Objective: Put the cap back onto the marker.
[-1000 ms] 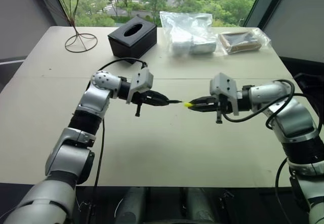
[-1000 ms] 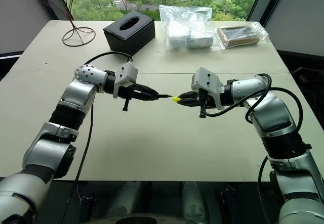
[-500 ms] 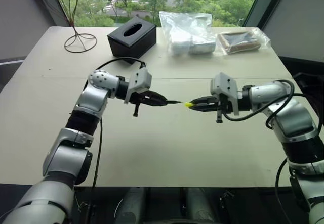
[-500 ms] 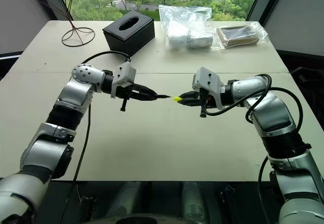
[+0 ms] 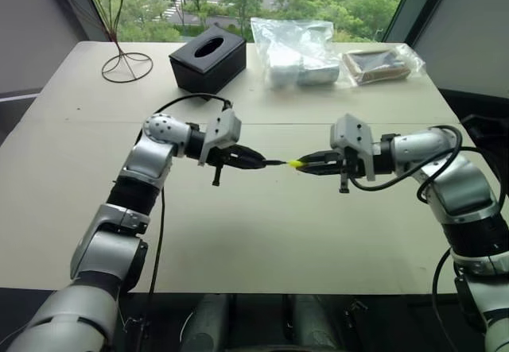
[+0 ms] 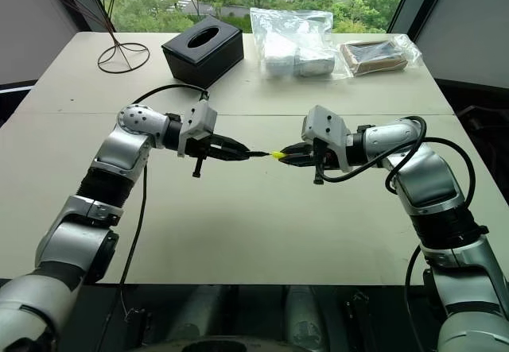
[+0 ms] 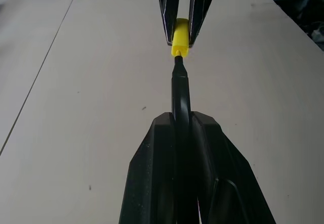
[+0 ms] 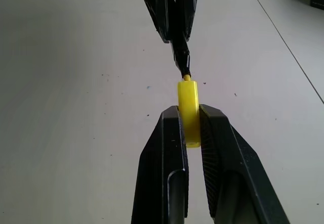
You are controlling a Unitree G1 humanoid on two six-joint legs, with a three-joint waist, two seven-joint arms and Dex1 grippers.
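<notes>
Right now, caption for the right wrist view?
Right gripper holds the yellow cap at the marker tip.

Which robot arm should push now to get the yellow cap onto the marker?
Probably the right. Its pincer already holds the cap with the open end at the marker tip, lined up. The left pincer just needs to hold the marker steady.

no text, label, brand, number or sign can be read anywhere in these pictures.
</notes>
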